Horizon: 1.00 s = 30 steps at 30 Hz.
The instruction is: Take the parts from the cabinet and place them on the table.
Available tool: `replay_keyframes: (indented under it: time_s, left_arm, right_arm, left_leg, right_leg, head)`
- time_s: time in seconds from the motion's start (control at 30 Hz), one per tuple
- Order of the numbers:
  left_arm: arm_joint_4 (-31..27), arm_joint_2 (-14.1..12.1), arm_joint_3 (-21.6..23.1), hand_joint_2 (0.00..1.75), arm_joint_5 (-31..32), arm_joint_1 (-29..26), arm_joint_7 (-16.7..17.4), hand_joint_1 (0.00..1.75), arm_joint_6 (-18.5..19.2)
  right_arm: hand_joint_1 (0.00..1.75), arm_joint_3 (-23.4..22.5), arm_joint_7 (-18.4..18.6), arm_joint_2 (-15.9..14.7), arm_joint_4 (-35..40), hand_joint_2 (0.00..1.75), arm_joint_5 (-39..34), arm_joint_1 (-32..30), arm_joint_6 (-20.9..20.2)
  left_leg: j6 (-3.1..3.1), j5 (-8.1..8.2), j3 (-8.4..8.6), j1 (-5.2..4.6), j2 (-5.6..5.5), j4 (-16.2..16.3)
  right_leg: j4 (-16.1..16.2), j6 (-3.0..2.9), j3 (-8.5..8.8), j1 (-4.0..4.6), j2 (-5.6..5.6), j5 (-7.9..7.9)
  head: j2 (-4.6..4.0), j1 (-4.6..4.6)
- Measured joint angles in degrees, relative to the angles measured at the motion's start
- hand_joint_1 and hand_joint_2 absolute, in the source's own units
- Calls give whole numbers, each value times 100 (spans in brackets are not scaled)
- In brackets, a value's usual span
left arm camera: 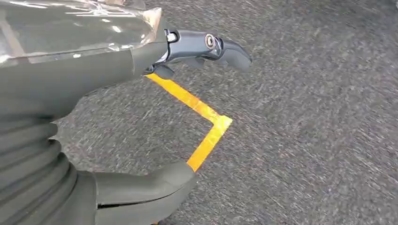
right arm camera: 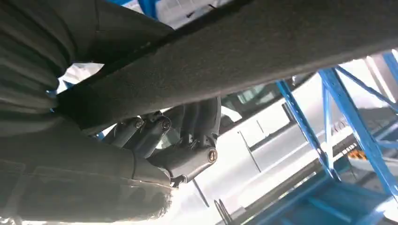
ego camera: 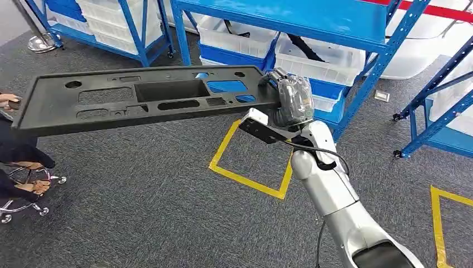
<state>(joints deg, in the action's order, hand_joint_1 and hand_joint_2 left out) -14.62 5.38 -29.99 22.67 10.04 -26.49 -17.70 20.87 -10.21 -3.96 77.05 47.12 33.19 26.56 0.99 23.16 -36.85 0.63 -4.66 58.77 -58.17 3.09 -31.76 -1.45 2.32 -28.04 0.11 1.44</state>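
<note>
Grey carpet floor [ego camera: 139,212] with yellow tape square [ego camera: 245,167], blue metal racks [ego camera: 385,61] across top of frame. Long black moulded plastic panel [ego camera: 139,100] hung level at centre left, clamped at one end by right hand [ego camera: 290,100]. Left hand [left arm camera: 141,122] hung empty, fingers apart. Best carried slow, kept level; cantilevered load probably prone to twisting, and wide of person [ego camera: 17,151] at left edge.

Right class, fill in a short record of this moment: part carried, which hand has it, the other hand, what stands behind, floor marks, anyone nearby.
Part carried: long black panel with cut-outs, held roughly level
Holding hand: right hand grips the panel's end
Other hand: left hand holds nothing, fingers apart, above the carpet
Behind: blue shelving with white bins
Floor marks: yellow tape outline on grey carpet
Nearby: a person at the left edge
</note>
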Motion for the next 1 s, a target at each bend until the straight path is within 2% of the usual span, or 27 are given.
replay_keyframes:
  time_s: [0.1,0.13,0.17,0.2,0.23,0.27,0.3,0.33,0.37,0.4,0.43,0.47,0.5,0.53,0.57,0.63,0.67,0.7,0.73,0.77,0.8,0.83,0.87,0.9,0.93,0.97,1.0]
  left_arm:
    - [4,7,22,175,87,-16,116,0,-31]
    - [7,0,39,175,122,-17,155,0,-50]
    - [9,9,55,175,151,-21,201,0,-66]
    - [11,9,68,175,179,-12,236,0,-83]
    - [11,7,81,175,194,-9,258,0,-90]
    - [13,9,87,175,208,-13,284,0,-90]
    - [17,13,92,175,231,-19,301,0,-90]
    - [22,13,96,175,253,-24,328,0,-92]
    - [26,13,109,175,262,-28,347,0,-96]
    - [28,9,133,175,273,-28,374,0,-98]
    - [28,4,157,175,293,-26,387,0,-103]
    - [28,0,179,175,319,-22,395,0,-105]
    - [28,0,192,175,325,-5,402,0,-107]
    - [28,0,197,175,332,-3,409,0,-107]
    - [28,0,199,175,347,-10,411,0,-109]
    - [35,-4,203,175,347,-30,413,0,-116]
    - [39,2,205,175,345,-43,415,0,-120]
    - [39,0,208,175,345,-38,415,0,-138]
    - [37,-9,208,175,343,-32,411,0,-151]
    - [37,-9,208,175,325,-31,404,0,-166]
    - [39,-9,208,175,304,-36,406,0,-188]
    - [48,-9,208,175,266,-54,411,0,-208]
    - [52,-9,205,175,238,-79,420,0,-223]
    - [57,-9,197,175,201,-105,419,0,-254]
    - [59,-9,173,175,142,-133,415,0,-300]
    - [61,-9,144,175,72,-154,398,0,-334]
    - [61,-9,131,175,57,-171,378,0,-341]
  right_arm:
    - [175,-101,9,-50,240,175,22,-196,31]
    - [175,-136,18,-63,299,175,20,-250,44]
    - [175,-179,22,-79,363,175,20,-304,63]
    - [175,-221,20,-94,446,175,20,-406,94]
    - [175,-258,15,-120,522,175,20,-503,114]
    - [175,-295,13,-153,588,175,20,-600,125]
    - [175,-336,13,-179,648,175,20,-689,138]
    - [175,-374,13,-210,701,175,20,-778,148]
    - [175,-407,13,-238,760,175,22,-867,151]
    - [175,-446,13,-265,833,175,26,-950,160]
    - [175,-485,13,-280,919,175,41,-1029,179]
    - [175,-516,9,-286,1026,175,94,-1129,225]
    - [175,-535,2,-295,1118,175,120,-1224,251]
    - [175,-555,-4,-313,1174,175,127,-1284,269]
    - [175,-564,-7,-315,1228,175,144,-1342,280]
    - [175,-581,-9,-315,1383,175,201,-1527,304]
    - [175,-616,-9,-321,1466,175,212,-1625,323]
    - [175,-629,-9,-319,1504,175,214,-1696,345]
    - [175,-638,-13,-319,1547,175,229,-1768,356]
    - [175,-645,-31,-326,1567,175,247,-1842,356]
    - [175,-645,-44,-323,1578,175,273,-1917,356]
    - [175,-643,-70,-315,1578,175,277,-1973,345]
    - [175,-638,-101,-306,1578,175,266,-2005,334]
    - [175,-632,-140,-291,1578,175,260,-2005,315]
    - [175,-616,-188,-260,1578,175,240,-1983,273]
    - [175,-590,-240,-227,1573,175,219,-1956,234]
    - [175,-571,-258,-206,1562,175,214,-1927,216]
  left_leg:
    - [-119,-77,-31,46,-85,-60]
    - [-142,-67,-60,54,-94,-47]
    - [-146,32,-111,44,128,52]
    - [-163,286,-248,43,335,391]
    - [-181,525,-434,56,405,837]
    - [-194,748,-651,56,432,1342]
    - [-207,873,-813,57,435,1711]
    - [-208,867,-853,57,443,1827]
    - [-202,751,-752,57,454,1667]
    - [-189,553,-514,57,476,1265]
    - [-170,352,-216,55,546,754]
    - [-132,201,105,45,739,234]
    - [-135,269,181,-22,857,31]
    - [-85,239,152,-11,774,37]
    - [-74,237,136,-25,740,46]
    - [7,202,128,-52,613,2]
    - [58,162,162,-10,573,-42]
    - [102,140,153,-7,521,-53]
    - [127,124,137,-7,474,-52]
    - [134,120,121,-7,411,-52]
    - [141,113,104,-10,336,-51]
    - [146,102,93,-13,271,-50]
    - [142,94,85,-13,209,-49]
    - [131,84,83,-12,156,-47]
    - [113,73,84,-12,81,-46]
    - [95,62,83,-10,30,-41]
    - [74,49,76,1,2,-42]
  right_leg:
    - [-20,-84,-20,75,-101,42]
    - [24,-149,-7,-25,-157,83]
    - [27,-183,-6,-13,-191,105]
    - [28,-245,-13,2,-234,116]
    - [28,-249,-17,21,-277,112]
    - [27,-250,-24,38,-332,112]
    - [26,-250,-30,47,-383,111]
    - [26,-250,-32,54,-437,111]
    - [25,-250,-32,56,-490,110]
    - [25,-249,-29,56,-544,108]
    - [25,-248,-26,56,-582,107]
    - [23,-245,-20,75,-623,104]
    - [8,-213,-40,149,-656,84]
    - [15,-200,-47,150,-696,84]
    - [18,-183,-49,143,-725,92]
    - [24,-124,-11,166,-845,73]
    - [-68,-89,-88,121,-679,-1]
    - [-286,-114,-171,112,-464,-143]
    - [-678,-152,-344,104,-350,-338]
    - [-1145,-176,-569,85,-302,-530]
    - [-1600,-175,-780,90,-271,-687]
    - [-1791,-147,-868,87,-262,-712]
    - [-1686,-113,-807,87,-261,-643]
    - [-1397,-74,-656,87,-255,-514]
    - [-760,-24,-318,72,-225,-271]
    - [-180,-5,-8,59,-100,-77]
    - [41,-37,71,48,73,-89]
  head:
    - [0,0]
    - [0,-2]
    - [0,-4]
    - [0,-33]
    - [0,-33]
    - [0,-33]
    - [0,-33]
    - [0,-33]
    - [0,-33]
    - [0,-33]
    - [0,-33]
    - [0,-33]
    - [0,-39]
    - [0,-15]
    - [0,-2]
    - [0,-4]
    - [0,-6]
    - [0,0]
    - [0,11]
    - [0,6]
    - [0,13]
    - [0,11]
    - [0,13]
    - [0,13]
    - [0,11]
    - [0,15]
    - [0,13]
